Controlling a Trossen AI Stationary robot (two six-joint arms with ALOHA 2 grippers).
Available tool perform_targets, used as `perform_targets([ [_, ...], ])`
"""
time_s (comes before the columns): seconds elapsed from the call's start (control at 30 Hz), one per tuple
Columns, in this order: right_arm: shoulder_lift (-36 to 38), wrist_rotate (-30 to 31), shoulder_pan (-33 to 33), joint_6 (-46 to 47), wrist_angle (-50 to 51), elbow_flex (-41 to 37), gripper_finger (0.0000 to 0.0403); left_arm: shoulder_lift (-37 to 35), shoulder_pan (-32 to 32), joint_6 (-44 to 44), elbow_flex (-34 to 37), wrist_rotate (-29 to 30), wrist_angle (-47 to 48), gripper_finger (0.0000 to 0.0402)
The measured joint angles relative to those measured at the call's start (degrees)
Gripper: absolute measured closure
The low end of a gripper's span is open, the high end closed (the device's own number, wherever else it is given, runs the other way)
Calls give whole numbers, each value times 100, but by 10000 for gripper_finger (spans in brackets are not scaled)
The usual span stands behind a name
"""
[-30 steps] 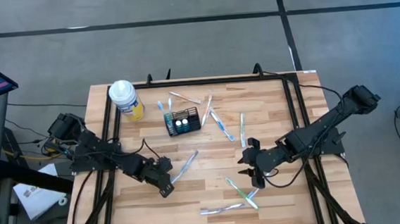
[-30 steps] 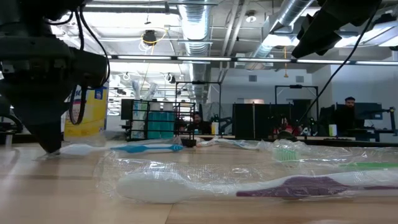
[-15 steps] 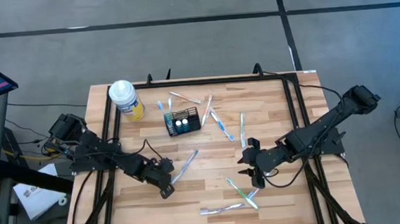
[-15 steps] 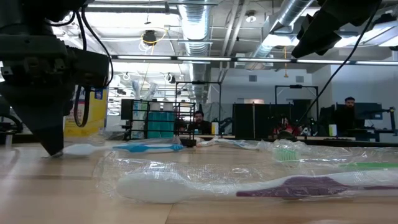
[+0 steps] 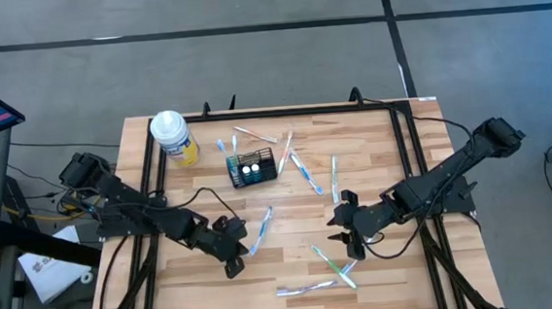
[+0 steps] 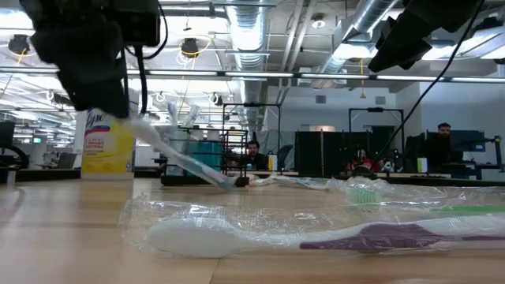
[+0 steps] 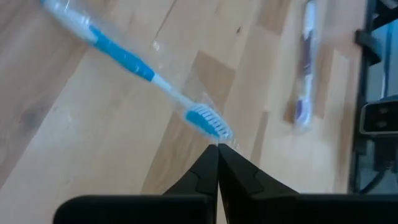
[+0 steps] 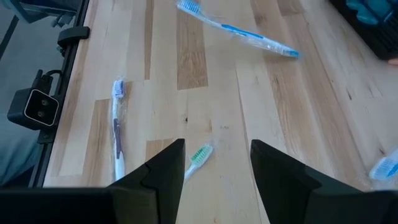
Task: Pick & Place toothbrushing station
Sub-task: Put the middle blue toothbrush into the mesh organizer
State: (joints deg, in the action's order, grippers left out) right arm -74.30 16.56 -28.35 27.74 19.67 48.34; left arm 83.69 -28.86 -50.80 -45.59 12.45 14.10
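Now the left gripper (image 5: 237, 259), pinched shut on the wrapped blue toothbrush (image 5: 260, 231), sits nearer the black mesh caddy (image 5: 251, 167) than the open-fingered right gripper (image 5: 345, 230) does, the brush's long axis angling toward that caddy.

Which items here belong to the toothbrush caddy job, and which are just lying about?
Job:
- black mesh caddy
- wrapped blue toothbrush, pinched by the shut left gripper
- loose wrapped toothbrushes, e.g. a green one

Lying about:
- yellow canister

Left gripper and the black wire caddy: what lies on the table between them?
In the high view, only bare wood lies between the left gripper and the caddy. The wrapped blue toothbrush it holds slants up beside that stretch.
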Motion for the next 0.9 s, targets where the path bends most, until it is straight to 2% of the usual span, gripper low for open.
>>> perform_targets([
  [0.3,-2,-2,-58,-1499,-1199,0,230,-7,47,559,-304,74,-405,401],
  [0.63,-7,0,-51,-1734,-1410,2,230,-7,300,1264,-665,126,-833,401],
  [0.9,-914,245,-34,-2562,-2280,-5,241,-7,480,1521,-693,126,-1202,401],
])
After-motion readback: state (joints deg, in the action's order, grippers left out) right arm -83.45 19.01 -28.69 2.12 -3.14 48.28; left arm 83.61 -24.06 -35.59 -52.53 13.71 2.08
